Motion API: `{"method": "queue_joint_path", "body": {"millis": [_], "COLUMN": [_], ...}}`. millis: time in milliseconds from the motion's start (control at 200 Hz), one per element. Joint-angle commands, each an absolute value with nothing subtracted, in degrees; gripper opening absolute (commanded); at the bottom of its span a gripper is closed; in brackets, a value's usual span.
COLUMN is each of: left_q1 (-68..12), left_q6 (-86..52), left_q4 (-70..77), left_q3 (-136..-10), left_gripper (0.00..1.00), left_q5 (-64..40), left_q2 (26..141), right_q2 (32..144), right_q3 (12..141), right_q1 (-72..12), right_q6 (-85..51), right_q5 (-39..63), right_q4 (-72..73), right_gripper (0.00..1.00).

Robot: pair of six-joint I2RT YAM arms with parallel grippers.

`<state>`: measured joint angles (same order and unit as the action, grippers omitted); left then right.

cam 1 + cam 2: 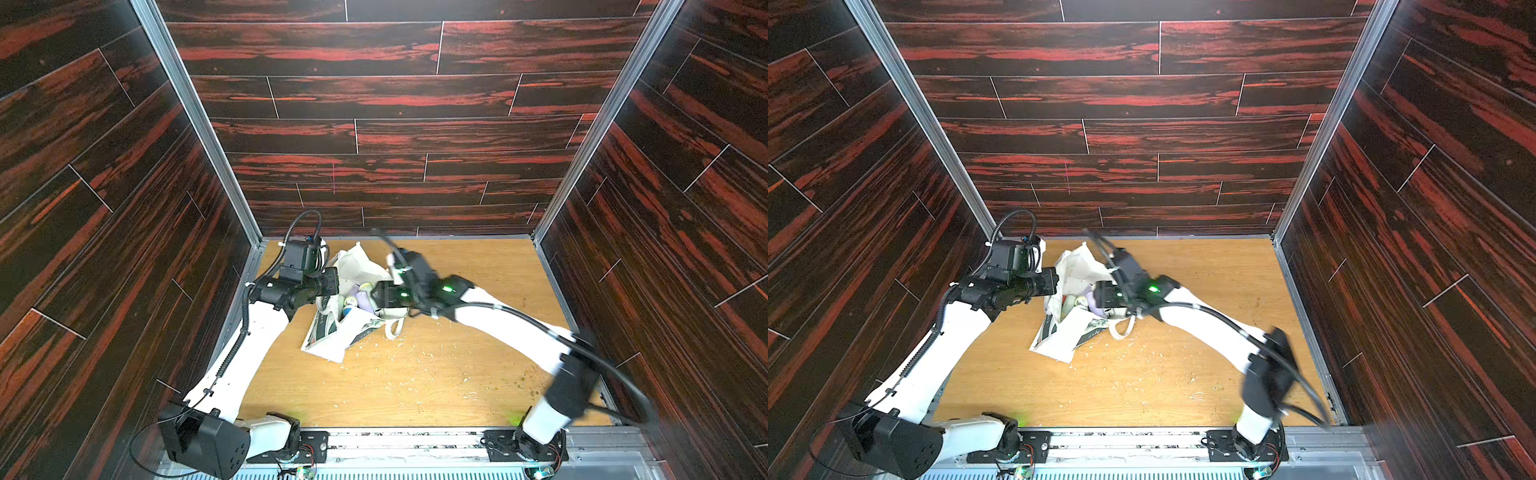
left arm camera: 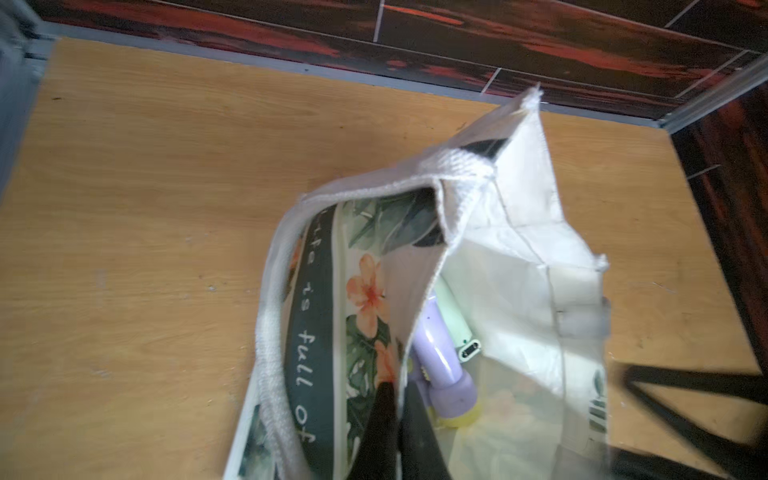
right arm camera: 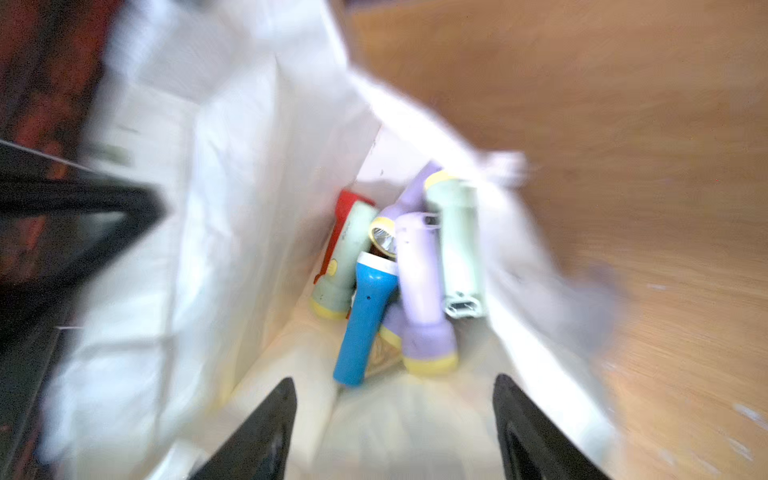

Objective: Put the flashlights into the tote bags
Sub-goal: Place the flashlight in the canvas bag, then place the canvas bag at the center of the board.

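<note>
1. Plainly, the left gripper (image 2: 397, 399) is pinched tight on the rim of the tote bag (image 2: 519, 232), its black fingers closed over the cloth edge.
2. The right gripper (image 3: 395, 378) hangs over the bag's open mouth, its jaws spread wide with nothing between them.
3. A heap of flashlights (image 3: 415, 270) lies on the bag's bottom: a blue flashlight (image 3: 365, 316), a red flashlight (image 3: 347, 208) mostly buried, a lilac flashlight (image 3: 419, 282) and a pale green flashlight (image 3: 457, 241).
4. In both top views the bag sits crumpled on the table (image 1: 457, 374) between the two grippers.
</note>
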<state>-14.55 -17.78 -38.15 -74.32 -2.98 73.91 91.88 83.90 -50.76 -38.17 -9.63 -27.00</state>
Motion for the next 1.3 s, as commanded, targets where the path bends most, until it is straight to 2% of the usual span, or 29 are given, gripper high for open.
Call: {"method": "queue_joint_path", "body": {"millis": [0, 230, 606, 722, 997, 1293], "left_q1": [-14.16, -14.00, -13.98, -13.98, -14.04, -14.06], "left_q6": [-17.05, -17.07, -16.97, -16.98, -17.14, -17.49], "left_q4": [-40.29, -40.33, -40.29, -40.33, -40.34, -40.16], "left_q3": [-76.29, -76.11, -75.94, -75.89, -75.85, -76.59], "left_gripper": [0.00, 0.00, 0.00, 0.00, 0.00, 0.00], "left_q5": [2.16, 2.69, 2.43, 2.47, 1.96, 0.66], "left_q2": [74.03, 74.38, 74.09, 74.07, 74.22, 75.03], "right_q2": [86.51, 83.55, 89.25, 91.67, 97.44, 97.62], "right_q3": [76.49, 66.26, 67.28, 69.12, 72.94, 75.90], "right_q1": [-49.90, -47.33, -45.30, -44.37, -43.47, -42.50], "right_q6": [-42.72, -47.94, -49.09, -49.64, -49.94, -48.82], "right_q5": [-15.40, -8.53, -3.30, -2.51, -0.23, -0.32], "right_q4": [-26.84, -21.50, -16.39, -17.56, -19.27, -20.33], "right_gripper": [0.75, 0.73, 0.71, 0.68, 0.48, 0.09]}}
